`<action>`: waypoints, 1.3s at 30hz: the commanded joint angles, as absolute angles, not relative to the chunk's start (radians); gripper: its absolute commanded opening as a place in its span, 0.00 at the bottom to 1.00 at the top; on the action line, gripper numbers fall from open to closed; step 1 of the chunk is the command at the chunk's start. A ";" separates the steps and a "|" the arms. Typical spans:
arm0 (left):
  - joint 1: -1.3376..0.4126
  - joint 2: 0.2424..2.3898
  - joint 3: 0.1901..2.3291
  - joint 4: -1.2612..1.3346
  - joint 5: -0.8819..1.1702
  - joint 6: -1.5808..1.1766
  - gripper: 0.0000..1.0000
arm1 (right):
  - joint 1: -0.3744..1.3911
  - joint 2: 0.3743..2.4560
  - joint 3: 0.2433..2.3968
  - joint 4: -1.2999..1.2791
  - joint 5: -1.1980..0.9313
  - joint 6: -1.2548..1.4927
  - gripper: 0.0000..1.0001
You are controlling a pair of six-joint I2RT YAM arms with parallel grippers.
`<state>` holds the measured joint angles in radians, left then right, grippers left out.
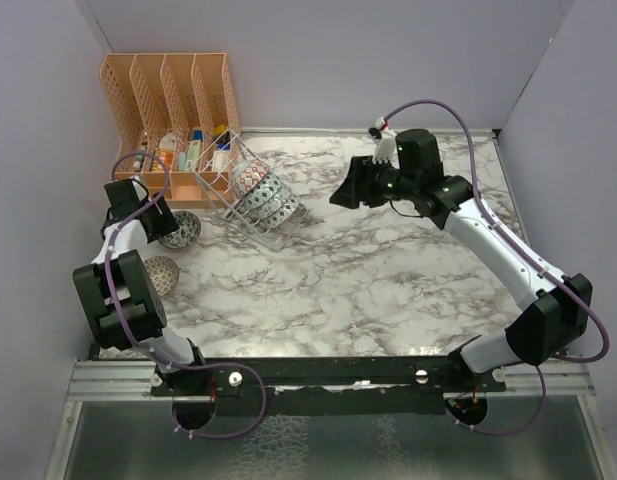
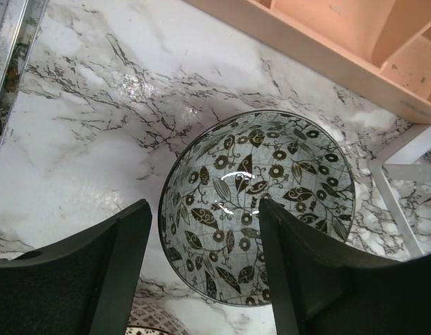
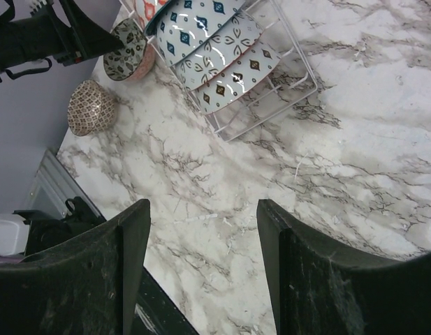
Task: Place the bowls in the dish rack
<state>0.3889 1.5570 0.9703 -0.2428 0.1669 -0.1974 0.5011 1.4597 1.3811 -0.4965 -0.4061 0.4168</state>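
Sitting low on the left of the marble table (image 1: pixel 388 280), a tan bowl (image 1: pixel 160 274) lay beside the left arm (image 1: pixel 123 290). Just above it, the left gripper (image 2: pixel 201 230) hung with fingers spread over a dark floral bowl (image 2: pixel 264 160). Further up, four bowls (image 1: pixel 260 190) stood tilted in the dish rack (image 1: pixel 278 238); the right gripper (image 3: pixel 201 209) hovered to its right, fingers apart, holding nothing

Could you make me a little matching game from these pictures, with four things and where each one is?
Things:
1. dark leaf-patterned round bowl
2. tan mesh-patterned round bowl
3. white wire dish rack
4. orange plastic organiser

Places:
A. back left corner of the table
B. holding patterned bowls on edge
C. directly below the open left gripper
D. on the marble, nearest the front edge

Pairs: 1-C, 2-D, 3-B, 4-A
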 commanded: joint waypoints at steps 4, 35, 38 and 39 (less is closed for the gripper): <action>0.393 1.632 1.008 -0.223 0.163 -0.167 0.53 | 0.478 1.460 1.367 -0.488 -0.426 0.425 0.62; 0.393 1.427 1.124 -0.481 0.308 -0.177 0.00 | 0.491 1.467 1.464 -0.419 -0.669 0.264 0.58; 0.393 1.366 1.123 -0.528 0.347 -0.202 0.00 | 0.526 1.467 1.486 -0.415 -0.671 0.237 0.58; 0.391 1.341 1.121 -0.548 0.353 -0.205 0.00 | 0.539 1.464 1.493 -0.414 -0.669 0.228 0.58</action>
<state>0.3908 1.4376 1.1000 -0.4511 0.2588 -0.1738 0.4911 1.4792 1.4418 -0.4545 -0.6121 0.2840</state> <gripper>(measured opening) 0.056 0.582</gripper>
